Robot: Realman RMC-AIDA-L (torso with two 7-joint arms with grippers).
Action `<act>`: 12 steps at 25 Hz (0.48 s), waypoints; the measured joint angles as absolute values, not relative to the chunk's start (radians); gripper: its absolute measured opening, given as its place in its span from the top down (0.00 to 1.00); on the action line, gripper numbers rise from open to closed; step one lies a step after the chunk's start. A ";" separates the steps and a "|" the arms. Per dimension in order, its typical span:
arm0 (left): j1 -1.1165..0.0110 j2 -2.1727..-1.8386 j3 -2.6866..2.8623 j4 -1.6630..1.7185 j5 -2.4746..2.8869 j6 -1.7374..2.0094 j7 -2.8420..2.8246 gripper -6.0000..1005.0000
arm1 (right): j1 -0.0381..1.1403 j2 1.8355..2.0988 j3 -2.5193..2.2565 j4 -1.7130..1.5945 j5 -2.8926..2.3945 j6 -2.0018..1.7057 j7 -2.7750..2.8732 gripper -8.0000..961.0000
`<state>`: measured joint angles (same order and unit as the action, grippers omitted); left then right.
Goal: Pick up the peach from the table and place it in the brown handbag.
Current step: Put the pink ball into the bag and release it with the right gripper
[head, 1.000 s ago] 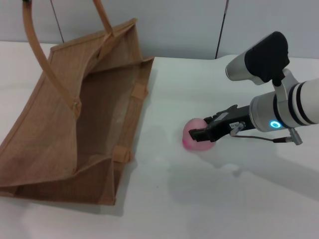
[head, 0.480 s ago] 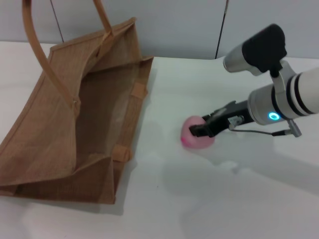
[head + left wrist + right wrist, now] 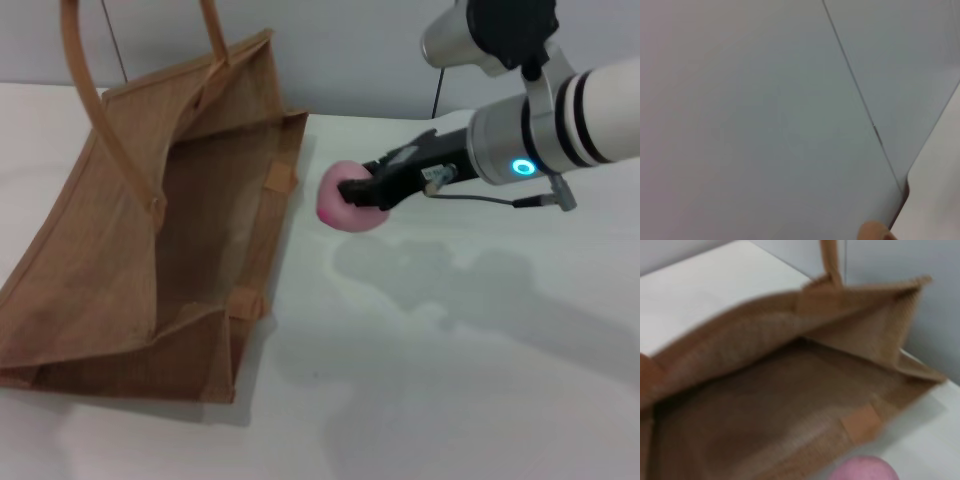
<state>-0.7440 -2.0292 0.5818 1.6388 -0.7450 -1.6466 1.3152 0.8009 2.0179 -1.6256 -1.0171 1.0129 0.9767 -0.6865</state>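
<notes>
The pink peach [image 3: 338, 207] hangs in the air above the white table [image 3: 450, 380], just right of the brown handbag [image 3: 150, 230]. My right gripper [image 3: 362, 190] is shut on the peach and reaches in from the right. The handbag lies on the left of the table with its mouth open toward the peach and its handles arching up. In the right wrist view the bag's open inside [image 3: 765, 405] fills the picture and the top of the peach [image 3: 865, 470] shows at the edge. My left gripper is out of view.
A grey wall panel [image 3: 380, 50] stands behind the table's far edge. The left wrist view shows grey wall panels [image 3: 765, 110], a strip of white surface and a bit of the bag's handle at the bottom edge. Bare tabletop lies in front of and right of the bag.
My right gripper has lifted the peach off the table and carried it up and left, closer to the handbag's mouth. The bag has not moved.
</notes>
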 joint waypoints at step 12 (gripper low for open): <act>-0.779 -2.037 0.684 1.620 -0.794 -1.607 1.287 0.81 | 0.850 2.020 -1.670 -0.981 1.166 0.952 -0.781 0.69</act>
<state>-0.7792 -2.0369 0.6839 1.6196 -0.7944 -1.6075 1.2868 0.8500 2.0203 -1.6700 -0.9810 1.1660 0.9522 -0.7811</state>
